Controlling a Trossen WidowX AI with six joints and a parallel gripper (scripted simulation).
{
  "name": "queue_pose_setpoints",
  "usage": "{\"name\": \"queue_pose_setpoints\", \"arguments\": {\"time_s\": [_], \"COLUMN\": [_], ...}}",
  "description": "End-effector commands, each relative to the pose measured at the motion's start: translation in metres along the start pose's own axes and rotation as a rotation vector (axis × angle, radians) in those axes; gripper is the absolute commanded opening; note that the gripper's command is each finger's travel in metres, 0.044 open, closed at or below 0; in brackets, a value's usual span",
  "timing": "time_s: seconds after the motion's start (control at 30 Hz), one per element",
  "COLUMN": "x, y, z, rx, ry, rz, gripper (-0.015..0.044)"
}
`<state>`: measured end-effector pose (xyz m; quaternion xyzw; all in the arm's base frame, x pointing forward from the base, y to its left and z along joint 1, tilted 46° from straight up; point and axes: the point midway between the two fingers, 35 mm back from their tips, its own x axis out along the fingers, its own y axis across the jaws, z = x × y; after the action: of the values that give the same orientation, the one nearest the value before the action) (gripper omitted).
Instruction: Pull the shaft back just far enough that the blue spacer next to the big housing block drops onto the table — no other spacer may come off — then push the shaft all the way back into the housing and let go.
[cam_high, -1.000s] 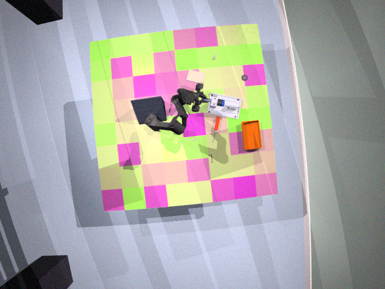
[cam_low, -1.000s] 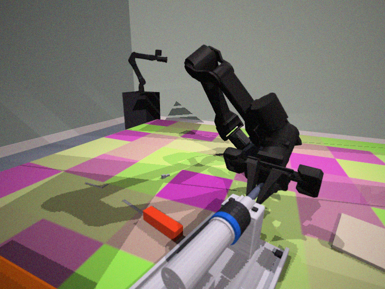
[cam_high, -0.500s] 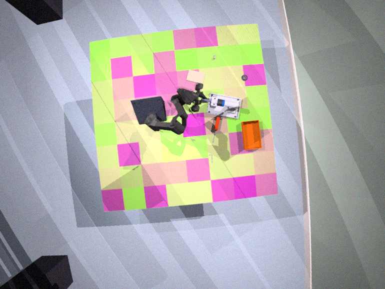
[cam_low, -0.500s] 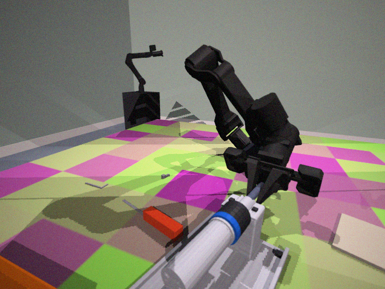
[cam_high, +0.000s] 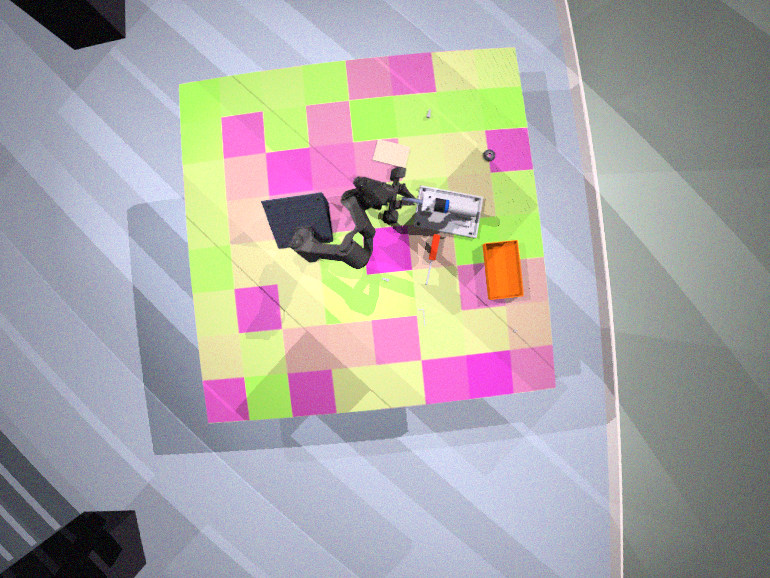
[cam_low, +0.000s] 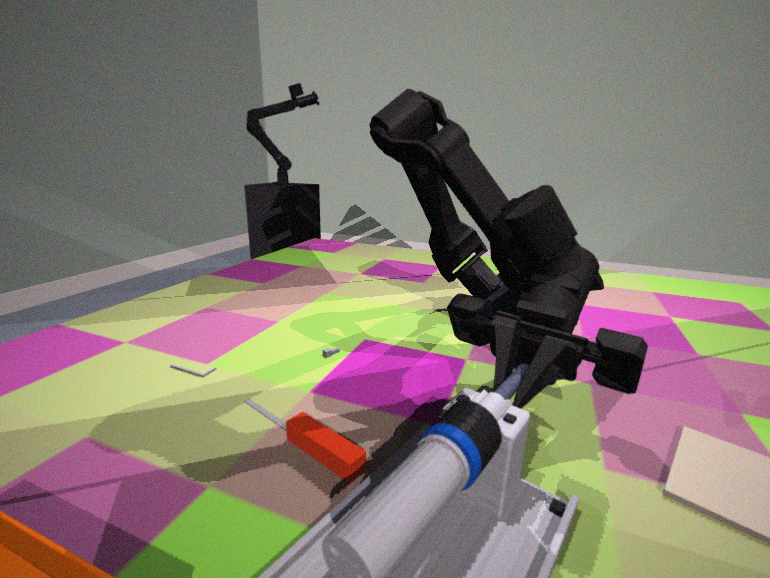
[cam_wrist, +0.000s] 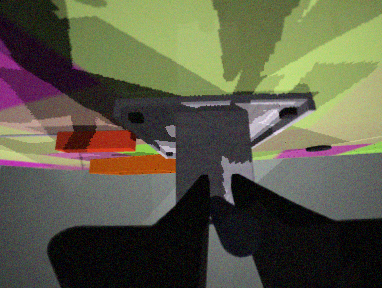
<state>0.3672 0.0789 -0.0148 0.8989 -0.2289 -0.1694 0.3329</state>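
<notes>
My gripper (cam_high: 408, 200) (cam_low: 510, 386) (cam_wrist: 219, 181) is shut on the grey-blue shaft at its outer end, just outside the white end support (cam_low: 511, 457) (cam_wrist: 200, 145). The blue spacer (cam_high: 446, 205) (cam_low: 474, 463) is around the shaft line, against the face of the big white cylindrical housing block (cam_high: 461, 207) (cam_low: 398, 510). Black spacer material (cam_high: 439, 204) (cam_low: 477, 421) sits between it and the support; I cannot tell how many pieces. The shaft inside the spacers is hidden. The housing stands on a white tray-like base (cam_high: 457, 234).
A screwdriver with a red handle (cam_high: 434, 247) (cam_low: 323, 444) (cam_wrist: 115, 141) lies beside the base. An orange bin (cam_high: 503, 270) (cam_low: 37, 547) (cam_wrist: 135, 165) stands beyond it. A beige plate (cam_high: 391, 153) (cam_low: 721, 479), a dark ring (cam_high: 486, 157) (cam_wrist: 318, 148) and a hex key (cam_low: 192, 371) lie around.
</notes>
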Motion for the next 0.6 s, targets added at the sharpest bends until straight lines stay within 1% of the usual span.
{"name": "queue_pose_setpoints", "arguments": {"time_s": [0.0,0.57], "x": [-0.0006,-0.002], "y": [0.0003,0.0003], "z": [0.0008,0.0016], "rx": [0.003,0.003], "ry": [-0.001,-0.001], "rz": [0.002,0.002], "gripper": [0.0,0.0]}}
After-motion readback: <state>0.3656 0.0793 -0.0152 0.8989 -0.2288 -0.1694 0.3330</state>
